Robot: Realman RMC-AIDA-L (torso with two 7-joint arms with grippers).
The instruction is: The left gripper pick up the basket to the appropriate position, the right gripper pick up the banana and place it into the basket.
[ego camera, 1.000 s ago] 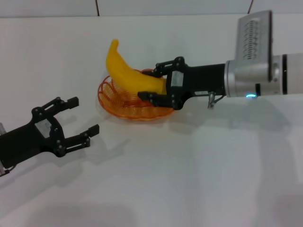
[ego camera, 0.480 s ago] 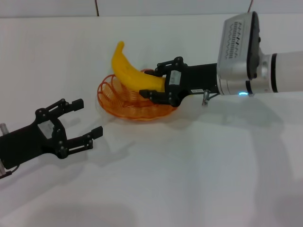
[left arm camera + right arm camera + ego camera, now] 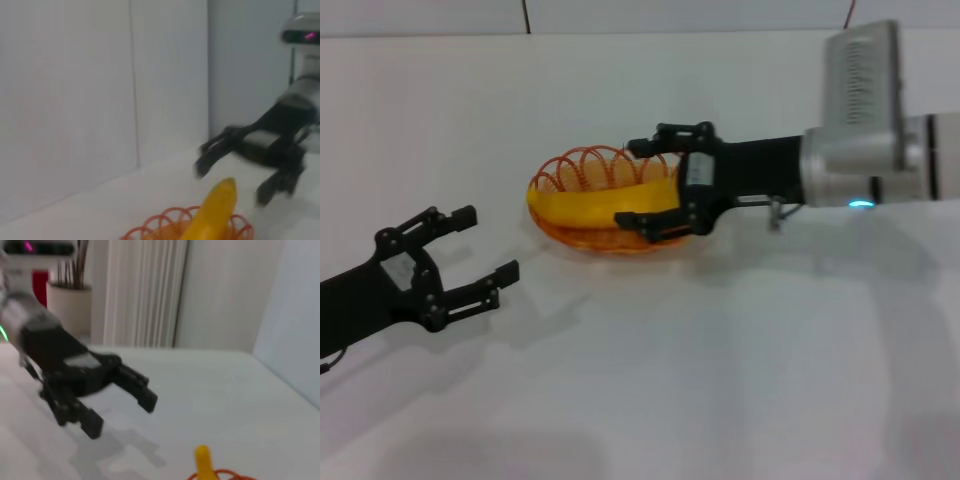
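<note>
I see the banana (image 3: 600, 203) lying flat inside the basket (image 3: 582, 168), which sits on the white bench (image 3: 720, 340) near the middle of the head view. The right gripper (image 3: 642, 182) reaches in from the right side and hovers at the basket's right end. Its fingers (image 3: 650, 147) are spread wide, one above the banana's end and one below; I see no grip on the fruit. The left gripper (image 3: 478, 243) hangs over the bench, well apart from the basket on its left side, fingers (image 3: 450, 216) also spread wide and holding nothing. From the left wrist view, the banana (image 3: 212, 212) tip rises above the basket (image 3: 170, 225) rim, with the right gripper (image 3: 232, 172) open behind it.
</note>
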